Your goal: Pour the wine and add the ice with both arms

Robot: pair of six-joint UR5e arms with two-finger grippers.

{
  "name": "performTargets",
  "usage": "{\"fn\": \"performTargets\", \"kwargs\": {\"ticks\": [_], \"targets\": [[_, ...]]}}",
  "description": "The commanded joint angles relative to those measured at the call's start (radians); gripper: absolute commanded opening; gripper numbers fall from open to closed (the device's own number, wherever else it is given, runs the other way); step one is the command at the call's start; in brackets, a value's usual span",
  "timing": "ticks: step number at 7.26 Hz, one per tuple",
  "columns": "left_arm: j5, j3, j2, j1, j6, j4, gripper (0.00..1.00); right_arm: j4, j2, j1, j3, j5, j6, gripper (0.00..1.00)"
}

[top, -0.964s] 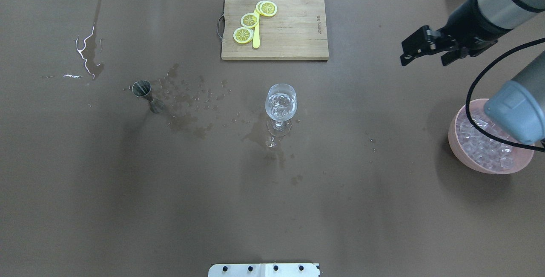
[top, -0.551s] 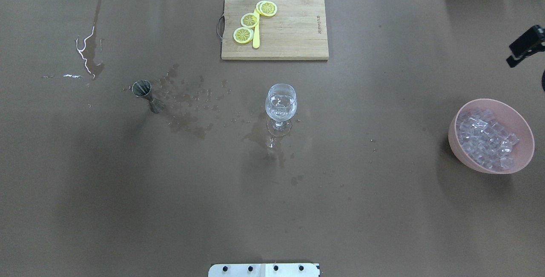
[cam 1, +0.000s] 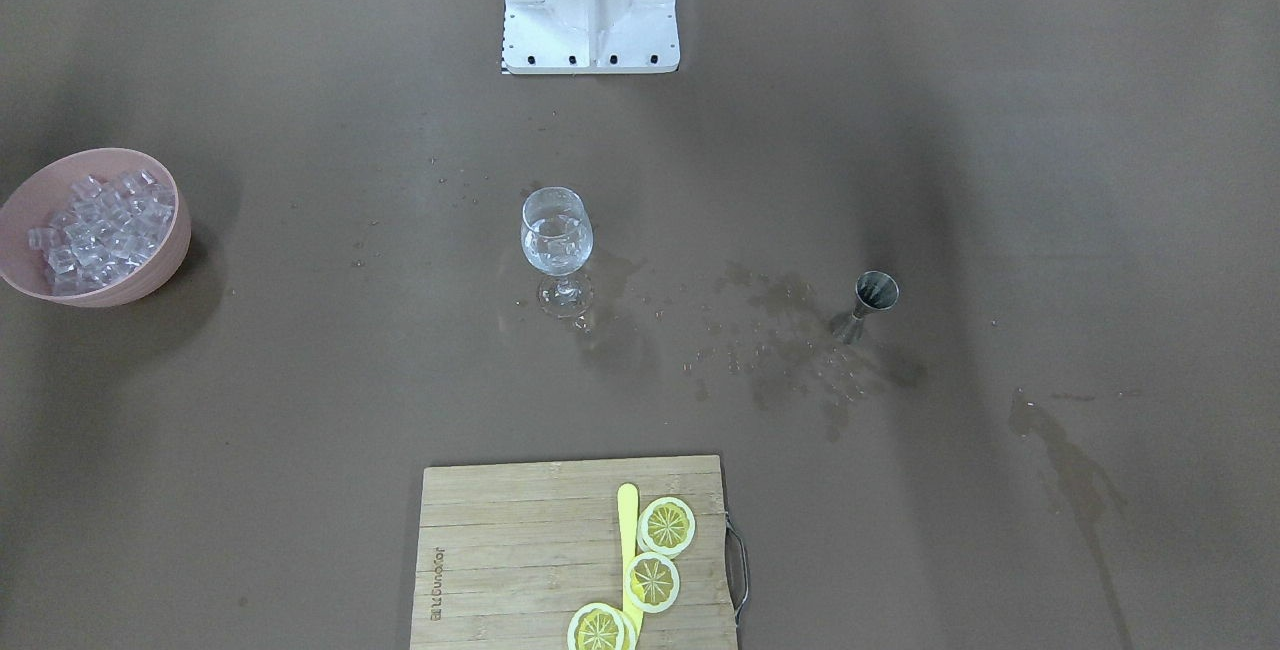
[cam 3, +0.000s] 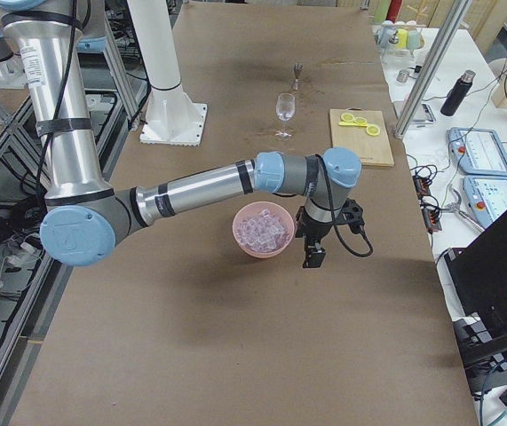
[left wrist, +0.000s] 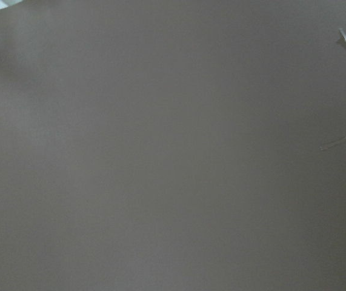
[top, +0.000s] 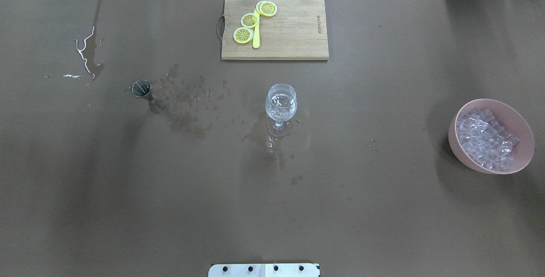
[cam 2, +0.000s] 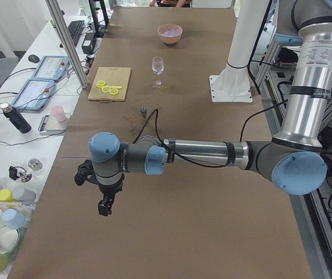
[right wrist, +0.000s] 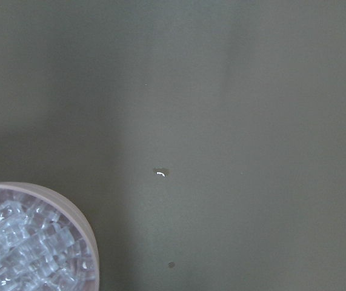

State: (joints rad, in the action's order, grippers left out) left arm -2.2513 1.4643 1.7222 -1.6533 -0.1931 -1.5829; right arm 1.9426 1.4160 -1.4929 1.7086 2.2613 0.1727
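Cable trails along the left arm [cam 2: 200,154], which reaches out high over a bare stretch of the brown table [top: 383,204], outside the overhead view. Its left gripper [cam 2: 104,206] points down, holding nothing that shows; only the side view catches it, so I cannot tell how the jaws stand.

In the overhead view, a thin wet streak [top: 87,55] shines at the far left. To its right a metal jigger [top: 148,96] stands upright, with brownish stains [top: 187,119] and scattered drops spread between it and the wine glass [top: 281,106]. The glass stands upright near the table's middle and holds the wine [top: 280,107] — clear liquid low in the bowl; whether cubes lie in it I cannot tell.

Behind the glass, toward the far edge, lies a wooden cutting board [top: 294,34] carrying four lemon slices [top: 250,20] beside a yellow stick [top: 256,38]. The white post base [top: 264,269] sits at the near edge.

Well to the right, a pink bowl [top: 526,140] holds the ice [top: 485,140], lying below the rim. The right arm [cam 3: 200,191] is off to the side of the bowl — its right gripper [cam 3: 313,257] hangs well above the table, pointing down, empty as far as shows. Only the side view shows it, so the jaws' state cannot be told.
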Motion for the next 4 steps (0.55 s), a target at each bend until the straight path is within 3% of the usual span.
{"fn": "performTargets", "kwargs": {"ticks": [1,4], "targets": [[-0.068,0.072,-0.057,-0.013,0.044,0.069,0.99,-0.017,0.009,-0.018,-0.053,-0.014,0.002,1.0],[-0.07,0.085,-0.093,-0.011,0.061,0.06,0.99,-0.084,0.036,-0.041,-0.121,-0.02,0.002,1.0]]}}
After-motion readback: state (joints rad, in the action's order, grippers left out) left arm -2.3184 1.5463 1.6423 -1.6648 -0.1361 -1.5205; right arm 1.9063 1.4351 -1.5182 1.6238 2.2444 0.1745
